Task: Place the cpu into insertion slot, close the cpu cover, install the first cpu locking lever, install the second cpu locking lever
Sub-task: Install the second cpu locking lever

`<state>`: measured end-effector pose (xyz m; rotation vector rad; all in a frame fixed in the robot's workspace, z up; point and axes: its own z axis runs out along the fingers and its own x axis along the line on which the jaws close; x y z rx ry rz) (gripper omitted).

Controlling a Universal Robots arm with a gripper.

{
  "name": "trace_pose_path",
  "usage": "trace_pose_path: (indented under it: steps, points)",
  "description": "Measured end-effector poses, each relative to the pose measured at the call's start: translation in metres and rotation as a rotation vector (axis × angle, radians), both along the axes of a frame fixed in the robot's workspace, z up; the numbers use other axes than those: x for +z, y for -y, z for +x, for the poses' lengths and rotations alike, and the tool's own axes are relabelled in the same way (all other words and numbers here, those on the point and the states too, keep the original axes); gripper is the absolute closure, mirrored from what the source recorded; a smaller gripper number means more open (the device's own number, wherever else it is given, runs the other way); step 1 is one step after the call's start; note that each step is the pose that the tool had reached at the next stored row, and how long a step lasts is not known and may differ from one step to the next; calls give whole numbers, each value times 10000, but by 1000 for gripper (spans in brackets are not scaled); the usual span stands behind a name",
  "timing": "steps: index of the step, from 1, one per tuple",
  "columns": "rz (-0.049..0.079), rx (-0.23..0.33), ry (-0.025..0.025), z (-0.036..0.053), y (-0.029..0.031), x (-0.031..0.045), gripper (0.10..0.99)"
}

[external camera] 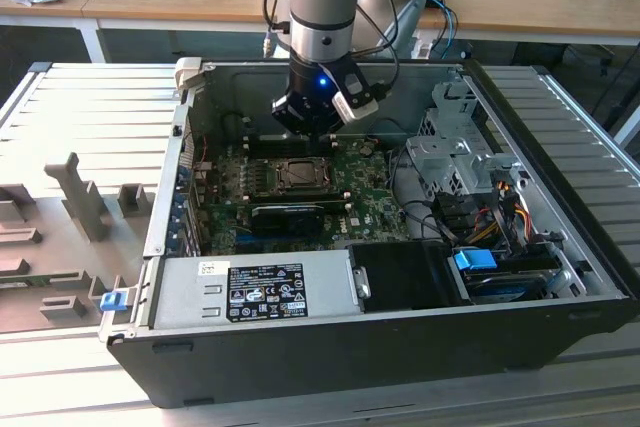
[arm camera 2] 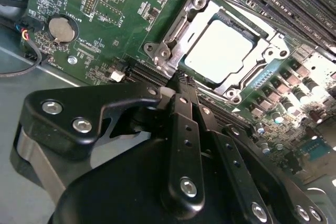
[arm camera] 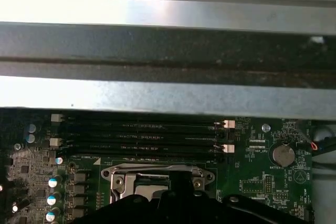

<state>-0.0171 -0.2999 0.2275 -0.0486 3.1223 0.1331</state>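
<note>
The cpu [arm camera 2: 220, 51] lies flat in the insertion slot [external camera: 300, 175], its silver top showing bright. The cpu cover [arm camera 2: 176, 32] is down around it, framing the chip through its square window. A thin metal lever rod [arm camera 2: 236, 4] runs along one side of the cover. In the second wrist view my gripper [arm camera 2: 182, 80] has its two black fingers together, the tips right at the socket's edge near one corner. The exterior view has the gripper [external camera: 318, 132] just above the back edge of the socket. Whether the tips touch a lever is hidden.
The motherboard [external camera: 370, 197] sits in an open computer case [external camera: 560, 247]. Memory slots [arm camera: 142, 137] lie just behind the socket, and a coin battery [arm camera: 282, 155] sits off to one side. A power supply [external camera: 260, 292], a drive cage [external camera: 450, 147] and cable bundles [external camera: 480, 212] crowd the exterior view's right and front.
</note>
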Motion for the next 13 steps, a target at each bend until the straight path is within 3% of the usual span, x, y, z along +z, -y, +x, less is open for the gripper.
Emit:
trace_pose_path:
  steps: [13]
  points:
    - [0,0,0,0,33,0,980]
